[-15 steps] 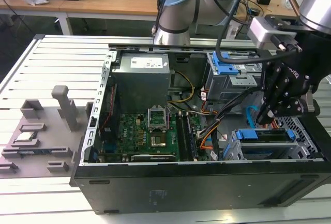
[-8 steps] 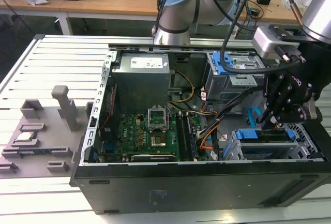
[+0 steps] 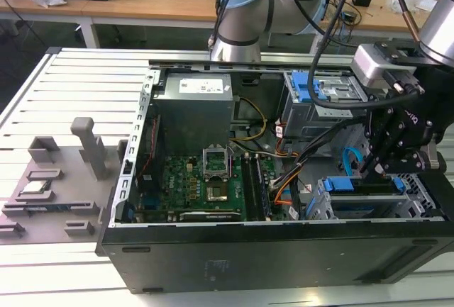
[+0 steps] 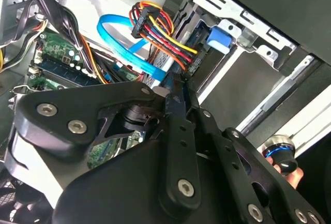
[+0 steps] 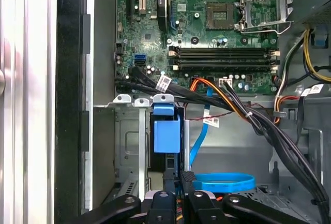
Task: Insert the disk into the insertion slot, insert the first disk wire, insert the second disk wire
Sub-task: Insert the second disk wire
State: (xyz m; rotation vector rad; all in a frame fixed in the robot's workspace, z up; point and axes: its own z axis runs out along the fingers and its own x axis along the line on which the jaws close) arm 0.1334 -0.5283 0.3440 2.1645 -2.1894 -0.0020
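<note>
The disk, in its bright blue carrier, lies inside the insertion slot, the low silver cage at the case's front corner on the exterior view's right. The first disk wire, an orange, red and black bundle, runs to a black plug at the disk's end. The second disk wire, a thin light blue cable, curls in a loop whose end meets my fingertips. My gripper hangs just above the disk's end, and its fingers are shut on that cable's end.
The open computer case holds a green motherboard, a grey power supply and a taller grey cage with blue latches. Thick black cables cross beside the slot. A grey fixture lies on the table at the exterior view's left.
</note>
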